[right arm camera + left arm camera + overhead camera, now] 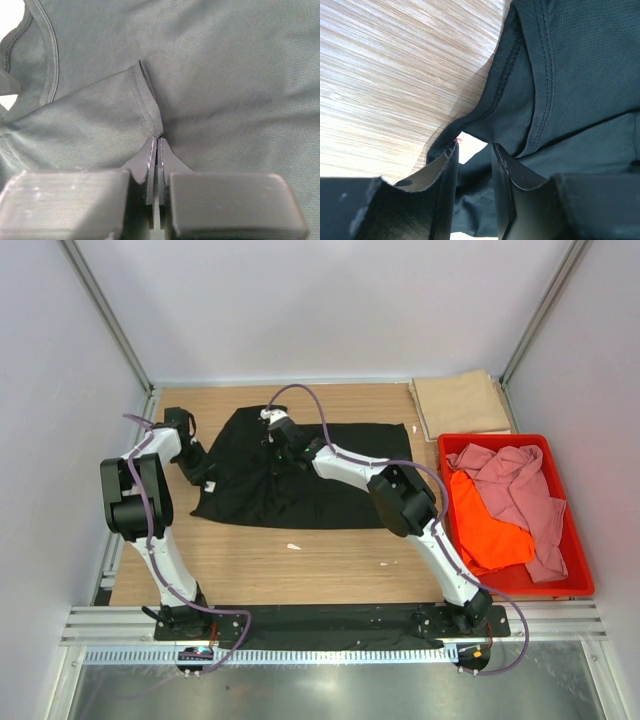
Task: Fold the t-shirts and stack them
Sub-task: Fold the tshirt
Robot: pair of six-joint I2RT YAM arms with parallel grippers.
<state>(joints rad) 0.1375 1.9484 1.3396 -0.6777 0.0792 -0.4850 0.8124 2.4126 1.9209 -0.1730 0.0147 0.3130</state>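
Black mesh-knit cloth, light, limp and quick to bunch: the black t-shirt (250, 495), spread on the wooden table (250, 565), is best pinched at hems and seams. The right gripper (157, 140) is clamped tight on a raised fold near the collar. The left gripper (475, 150) stands part-open over the white label — by my judgement, not gripping yet.

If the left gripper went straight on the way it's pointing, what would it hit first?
The black t-shirt: the left gripper points at its white label, which lies just ahead of it, though depth is unclear.
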